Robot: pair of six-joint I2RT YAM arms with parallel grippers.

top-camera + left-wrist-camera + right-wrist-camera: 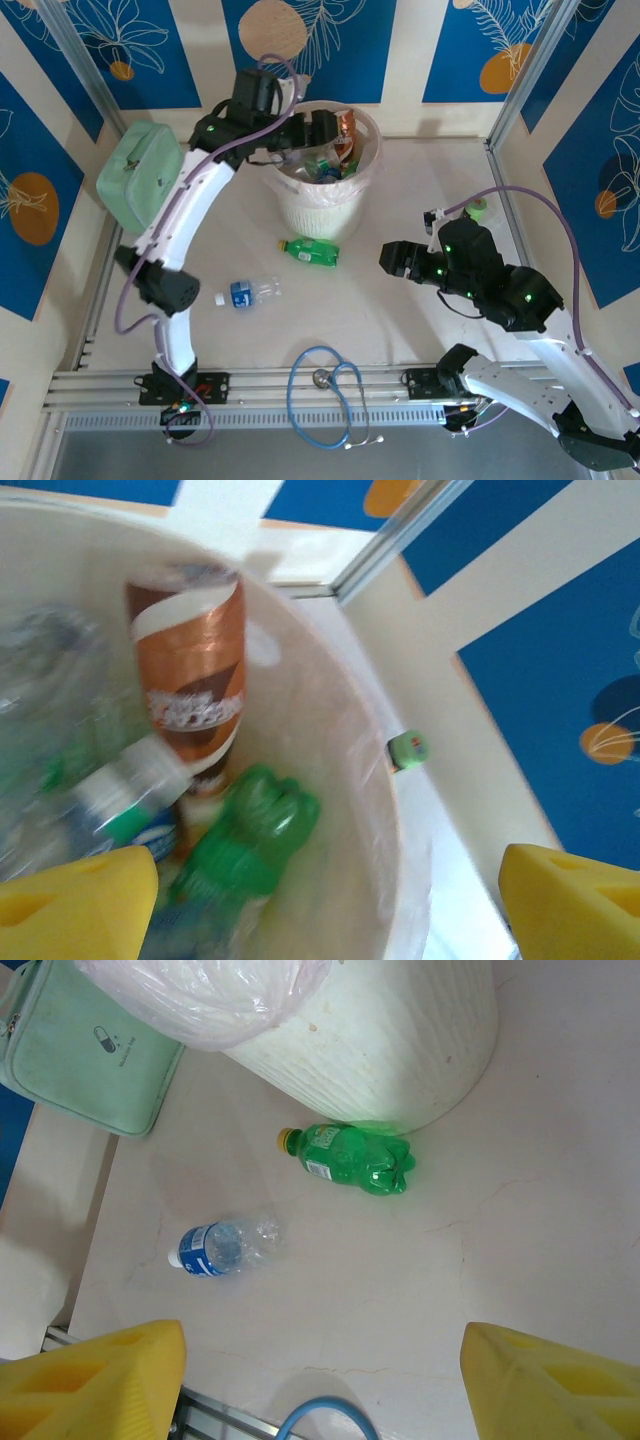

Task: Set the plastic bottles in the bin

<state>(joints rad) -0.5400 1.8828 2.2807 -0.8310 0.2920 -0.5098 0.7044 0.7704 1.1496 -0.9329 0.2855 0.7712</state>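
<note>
Left wrist view: the bin seen from inside, below the left claw; an orange-labelled bottle leans on its wall, with an inner green bottle and a blue-labelled bottle under it among blurred clear ones.
Right wrist view: ahead of the right claw, the loose green bottle lies just beside the bin's foot; the clear bottle lies nearer this claw, to its left, apart from the bin.
Top view: a stethoscope lies behind both claws at the near edge; a mint-green case sits left of the left claw.
Left claw: fingers wide apart, nothing between them, over the bin's mouth.
Right claw: fingers wide apart, empty, above bare desk.
Left arm: arched high, wrist reaching over the rim from the left.
Right arm: folded low, wrist turned toward the bin.
Desk: pale cream, faintly cracked, metal rails along the near edge.
Room: blue panels with white leaf drawings and orange discs, cream stripes between.
</note>
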